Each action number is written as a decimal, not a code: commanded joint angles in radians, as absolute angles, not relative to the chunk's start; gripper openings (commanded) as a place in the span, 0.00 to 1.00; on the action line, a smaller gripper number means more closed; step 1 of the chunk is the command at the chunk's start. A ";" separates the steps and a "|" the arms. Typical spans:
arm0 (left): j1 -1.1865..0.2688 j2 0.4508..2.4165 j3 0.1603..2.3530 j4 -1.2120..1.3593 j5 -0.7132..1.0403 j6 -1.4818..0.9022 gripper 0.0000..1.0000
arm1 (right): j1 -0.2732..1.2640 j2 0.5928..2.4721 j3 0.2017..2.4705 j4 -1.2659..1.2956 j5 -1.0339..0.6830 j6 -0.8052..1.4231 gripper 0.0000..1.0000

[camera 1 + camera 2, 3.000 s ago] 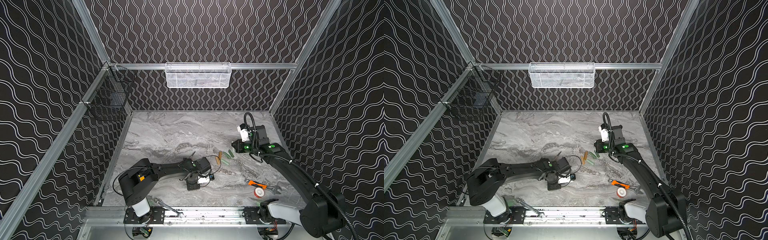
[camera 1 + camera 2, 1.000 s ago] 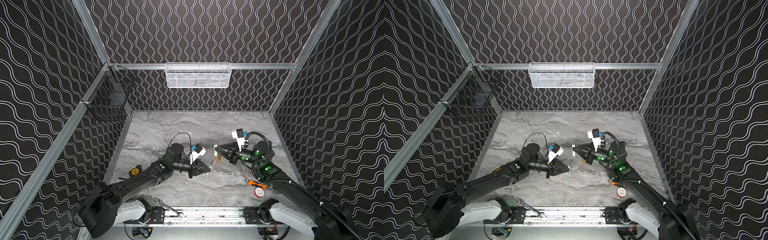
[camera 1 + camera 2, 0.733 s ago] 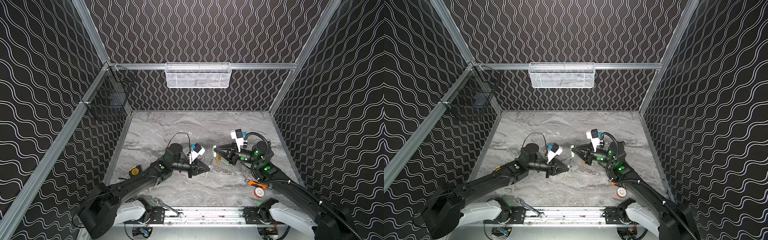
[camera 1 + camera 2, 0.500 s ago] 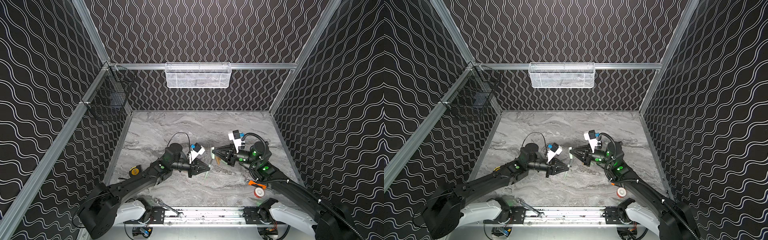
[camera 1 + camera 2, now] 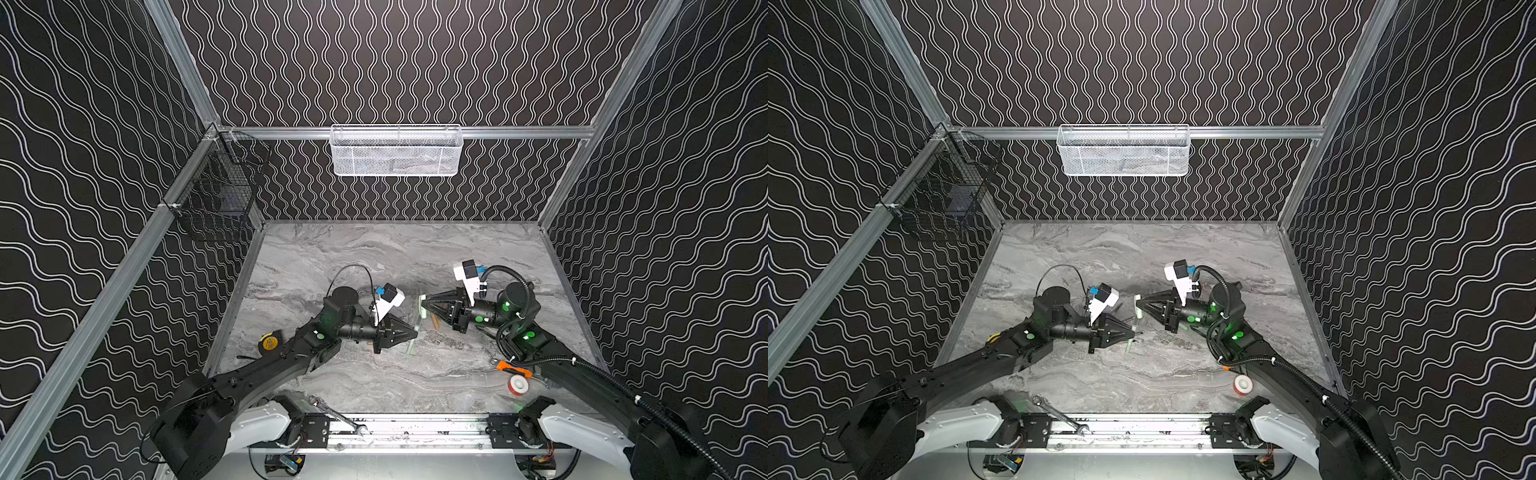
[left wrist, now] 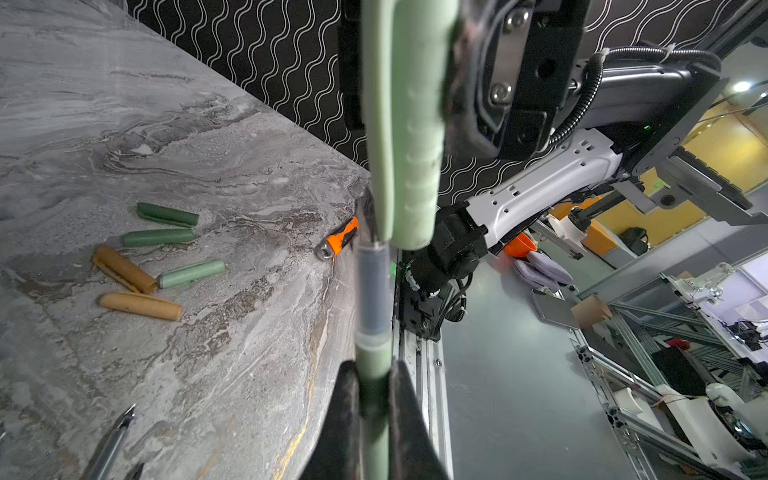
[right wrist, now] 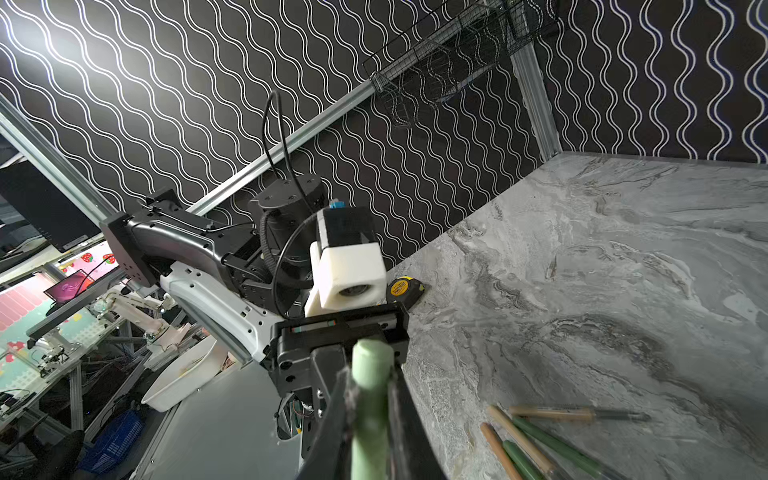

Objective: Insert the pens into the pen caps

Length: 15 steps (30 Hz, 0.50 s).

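Pen [image 6: 373,291], pale green, sits clamped in my left gripper [image 5: 414,331] over the middle of the table [image 5: 374,257]. Its long axis runs near-to-far, and the dark tip is aimed away at the pale green cap [image 6: 409,124] pinched in my right gripper [image 5: 424,304]. Tip sits beside the cap's mouth, not in it. Both jaws are closed tight on their pieces. Lying loose on the table are spare caps [image 6: 191,274] and pens [image 7: 552,413].

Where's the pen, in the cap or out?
Out: the pen shows its whole grey neck outside the cap; the tip is beside the cap's mouth.
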<state>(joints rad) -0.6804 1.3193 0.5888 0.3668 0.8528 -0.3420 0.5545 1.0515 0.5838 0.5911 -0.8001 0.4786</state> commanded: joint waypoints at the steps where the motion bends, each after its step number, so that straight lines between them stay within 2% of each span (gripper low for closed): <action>1: -0.674 1.315 0.585 0.443 0.873 -0.365 0.00 | 0.557 1.058 0.584 0.640 -0.798 0.487 0.14; 9: -0.660 1.318 0.578 0.488 0.896 -0.392 0.00 | 0.566 1.059 0.569 0.690 -0.777 0.513 0.14; 15: -0.661 1.339 0.569 0.518 0.914 -0.413 0.00 | 0.566 1.043 0.605 0.604 -0.713 0.457 0.14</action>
<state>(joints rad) -0.6609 1.3296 0.5678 0.4538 0.8902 -0.3969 0.5648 1.0512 0.5846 0.6338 -0.7570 0.4904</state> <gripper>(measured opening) 0.095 0.145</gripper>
